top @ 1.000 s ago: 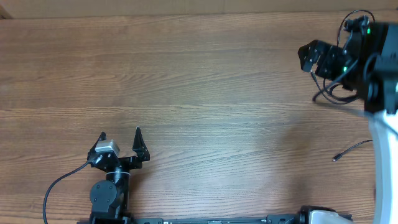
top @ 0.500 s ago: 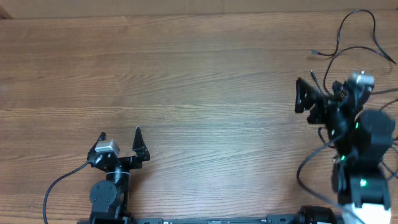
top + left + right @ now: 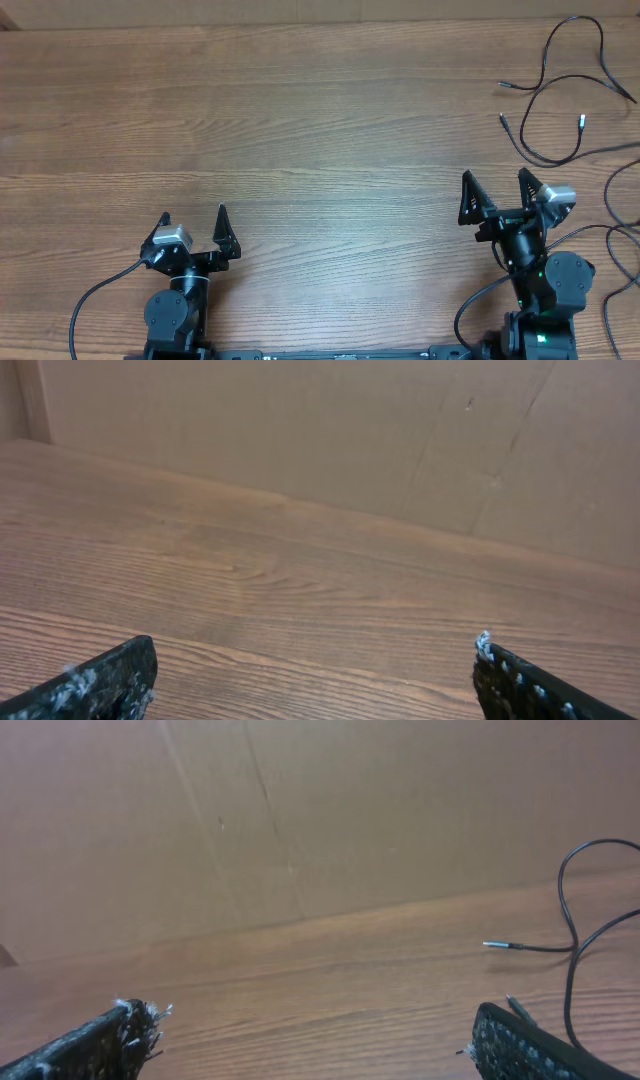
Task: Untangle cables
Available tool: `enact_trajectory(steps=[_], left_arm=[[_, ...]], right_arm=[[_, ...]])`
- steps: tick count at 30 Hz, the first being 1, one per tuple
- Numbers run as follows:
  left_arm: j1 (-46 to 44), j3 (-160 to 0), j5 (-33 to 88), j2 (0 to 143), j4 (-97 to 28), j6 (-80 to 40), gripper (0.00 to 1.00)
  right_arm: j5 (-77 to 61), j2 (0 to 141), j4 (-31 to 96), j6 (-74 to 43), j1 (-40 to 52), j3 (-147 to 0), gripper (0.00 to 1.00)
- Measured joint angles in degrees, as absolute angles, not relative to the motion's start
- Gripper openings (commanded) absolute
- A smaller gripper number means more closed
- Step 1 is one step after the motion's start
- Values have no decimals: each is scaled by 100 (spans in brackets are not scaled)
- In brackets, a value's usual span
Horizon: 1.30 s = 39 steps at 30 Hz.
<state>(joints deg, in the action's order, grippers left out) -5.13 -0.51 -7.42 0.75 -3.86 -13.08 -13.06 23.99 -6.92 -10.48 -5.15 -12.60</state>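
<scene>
Several thin black cables (image 3: 548,159) lie loose in open loops at the table's far right, with small plug tips (image 3: 503,86) pointing left and one silvery tip (image 3: 582,121). My right gripper (image 3: 495,176) stands open near the front edge, just short of them, with nothing between its fingers. In the right wrist view the right gripper (image 3: 305,1020) frames bare wood, and a cable's plug end (image 3: 500,945) lies ahead to the right. My left gripper (image 3: 193,213) is open at the front left, far from the cables. The left wrist view shows the left gripper (image 3: 314,655) over bare wood only.
A brown cardboard wall (image 3: 300,420) closes off the table's far side. More thin dark cords (image 3: 607,195) run along the right edge beside the right arm's base (image 3: 545,285). Thicker arm wiring (image 3: 95,295) trails left of the left arm.
The right arm has swung back from the far right corner to the front edge, uncovering the cables spread there. Its jaws stayed open. The left arm has not moved.
</scene>
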Motion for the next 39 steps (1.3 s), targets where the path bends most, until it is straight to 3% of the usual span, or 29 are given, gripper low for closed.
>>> enact_trajectory(steps=[29, 34, 39], left_arm=[[-513, -51, -742, 75, -386, -1308, 99], [-513, -51, -744, 73, -386, -1308, 100], [-513, -51, -742, 75, -386, -1308, 99]], right_arm=[[-1332, 1555, -471, -1046, -482, -106, 100], [-1334, 727, 331, -939, -482, -106, 100], [-1376, 73, 307, -801, -482, -106, 100]])
